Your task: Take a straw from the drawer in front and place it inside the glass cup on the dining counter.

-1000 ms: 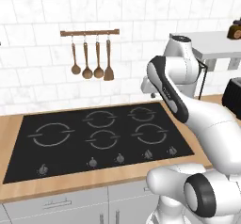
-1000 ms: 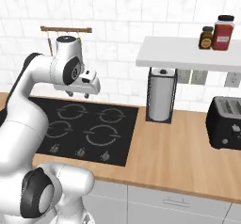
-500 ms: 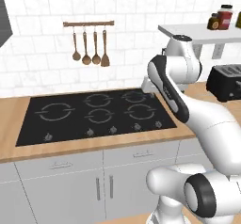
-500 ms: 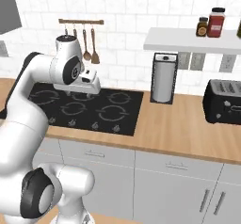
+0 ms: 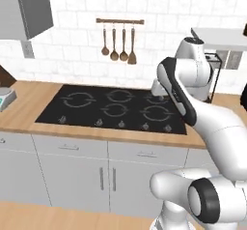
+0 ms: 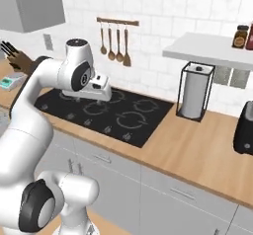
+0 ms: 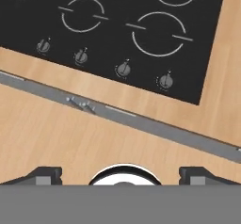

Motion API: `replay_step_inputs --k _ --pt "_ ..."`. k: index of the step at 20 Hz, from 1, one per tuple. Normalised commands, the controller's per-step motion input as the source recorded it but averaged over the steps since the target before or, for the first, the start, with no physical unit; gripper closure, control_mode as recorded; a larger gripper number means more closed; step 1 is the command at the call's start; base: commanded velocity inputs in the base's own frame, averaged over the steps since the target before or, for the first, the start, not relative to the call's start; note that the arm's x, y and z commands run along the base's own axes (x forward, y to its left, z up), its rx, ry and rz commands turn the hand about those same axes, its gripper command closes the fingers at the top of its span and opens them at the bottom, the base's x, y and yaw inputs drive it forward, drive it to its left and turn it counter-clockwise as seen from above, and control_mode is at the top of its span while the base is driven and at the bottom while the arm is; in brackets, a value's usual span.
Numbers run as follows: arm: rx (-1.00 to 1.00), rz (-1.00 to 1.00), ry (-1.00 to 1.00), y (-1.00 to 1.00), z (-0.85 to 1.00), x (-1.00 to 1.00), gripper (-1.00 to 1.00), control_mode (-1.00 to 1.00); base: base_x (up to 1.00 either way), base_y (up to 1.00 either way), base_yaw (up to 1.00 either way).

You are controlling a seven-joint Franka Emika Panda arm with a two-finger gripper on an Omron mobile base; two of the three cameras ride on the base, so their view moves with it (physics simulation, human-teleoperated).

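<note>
I'm holding my gripper (image 7: 120, 173) wide open and empty in front of the cooktop (image 5: 116, 108), since the drawer (image 5: 142, 154) below is shut.

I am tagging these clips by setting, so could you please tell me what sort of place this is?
A home-style kitchen, rendered in simulation. A black cooktop is set in a wood counter, wooden utensils hang on a white tiled wall, and a paper towel roll stands beside a shelf with jars.

black cooktop (image 5: 116, 107) set in wood counter (image 6: 197, 152) | utensils (image 5: 118, 43) on wall rail | paper towel roll (image 6: 192, 96) right of cooktop
</note>
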Motion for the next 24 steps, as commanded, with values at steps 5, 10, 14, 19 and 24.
replay_step_inputs --k 5,10,14,19,24 --pt "0.0 0.0 0.0 0.0 0.0 0.0 -1.0 1.0 0.0 -0.69 0.62" --pt "0.0 0.0 0.0 0.0 0.0 0.0 -1.0 1.0 0.0 -0.63 0.57" --pt "0.0 0.0 0.0 0.0 0.0 0.0 -1.0 1.0 0.0 -0.63 0.46" --pt "0.0 0.0 0.0 0.0 0.0 0.0 -1.0 1.0 -0.04 -0.59 0.29" --pt "0.0 0.0 0.0 0.0 0.0 0.0 -1.0 1.0 -0.18 -0.48 0.15"
